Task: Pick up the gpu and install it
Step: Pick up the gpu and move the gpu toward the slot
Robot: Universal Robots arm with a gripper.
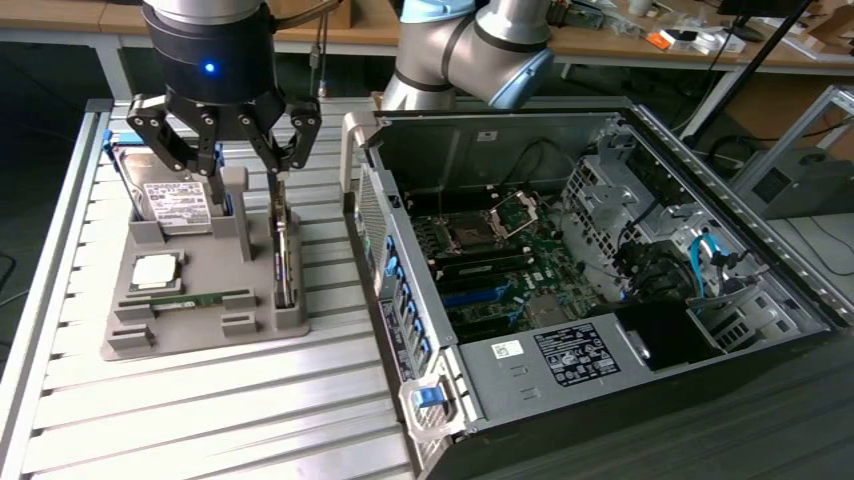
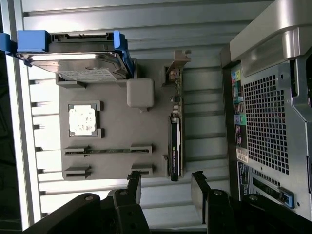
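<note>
The gpu point(image 1: 283, 255) is a thin dark card standing on edge in a slot along one side of a grey holder tray point(image 1: 200, 325). In the wrist view the gpu point(image 2: 174, 146) has its pale metal bracket at the end far from my fingers. My gripper point(image 1: 224, 165) hangs open above the back of the tray, one finger close to the card's upper edge. In the wrist view, the gripper point(image 2: 166, 187) has its two dark fingertips point(image 2: 134, 185) on either side of the card's near end, above it. Nothing is held.
The tray also carries a silver hard drive point(image 1: 174, 200) in a blue frame, a square processor point(image 1: 156, 270) and a green memory stick point(image 1: 187, 299). An open computer case point(image 1: 534, 350) with its motherboard point(image 1: 494, 260) lies to the exterior view's right, on the slatted metal table point(image 1: 200, 420).
</note>
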